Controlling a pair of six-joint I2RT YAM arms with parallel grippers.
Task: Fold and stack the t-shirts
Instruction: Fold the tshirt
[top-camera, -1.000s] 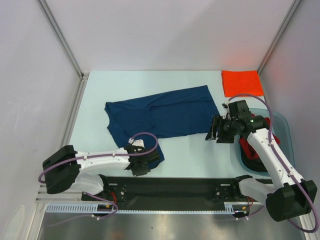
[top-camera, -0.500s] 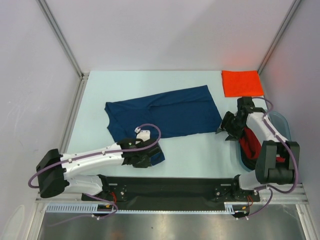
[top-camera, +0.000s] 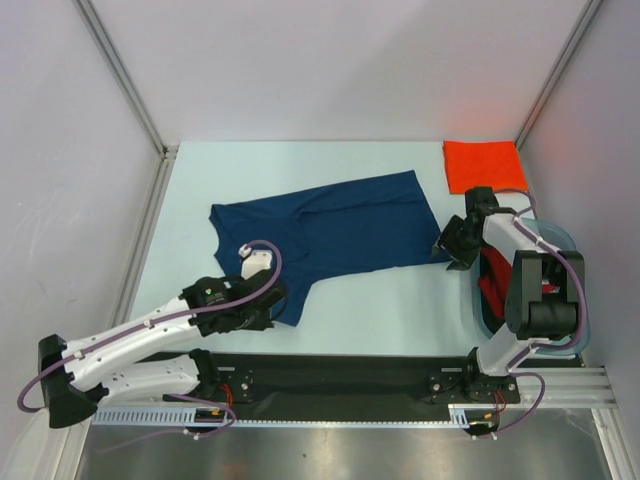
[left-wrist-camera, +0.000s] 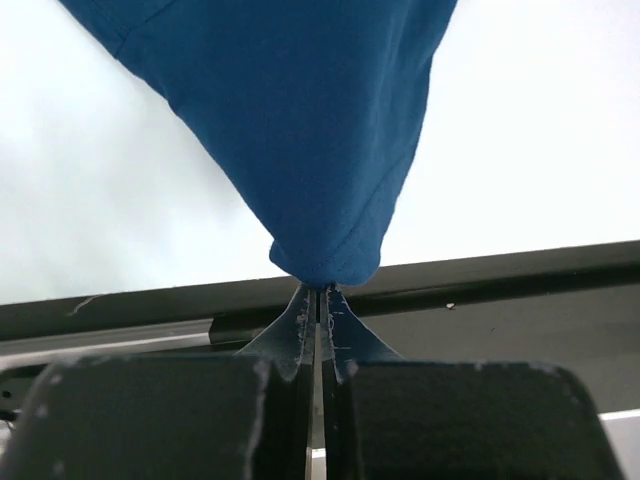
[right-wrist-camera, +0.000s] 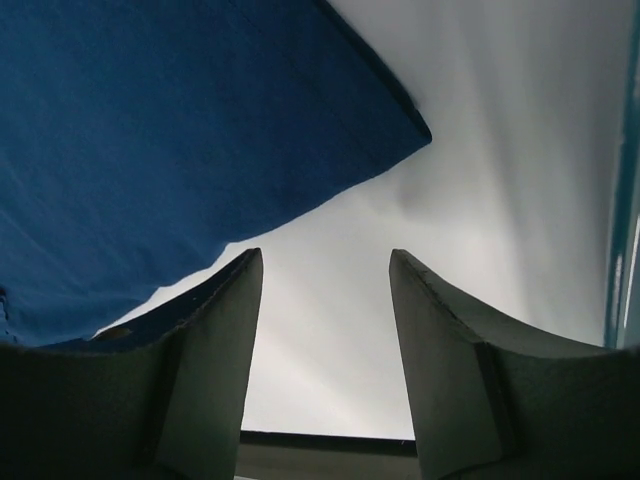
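Observation:
A navy blue t-shirt (top-camera: 330, 230) lies spread across the middle of the table. My left gripper (top-camera: 272, 312) is shut on its near corner (left-wrist-camera: 320, 250) and holds the cloth lifted. My right gripper (top-camera: 447, 247) is open and empty just beside the shirt's right corner (right-wrist-camera: 400, 125), over bare table. A folded bright orange t-shirt (top-camera: 483, 165) lies at the far right. Red and dark shirts (top-camera: 495, 290) sit in the tub.
A clear bluish plastic tub (top-camera: 570, 250) stands at the right edge, close behind my right arm. White walls enclose the table on the left, far and right sides. A black rail (top-camera: 340, 375) runs along the near edge.
My left gripper has drawn the shirt's near corner left and inward, and the arm has swung back. My right gripper has moved down toward the shirt's right corner.

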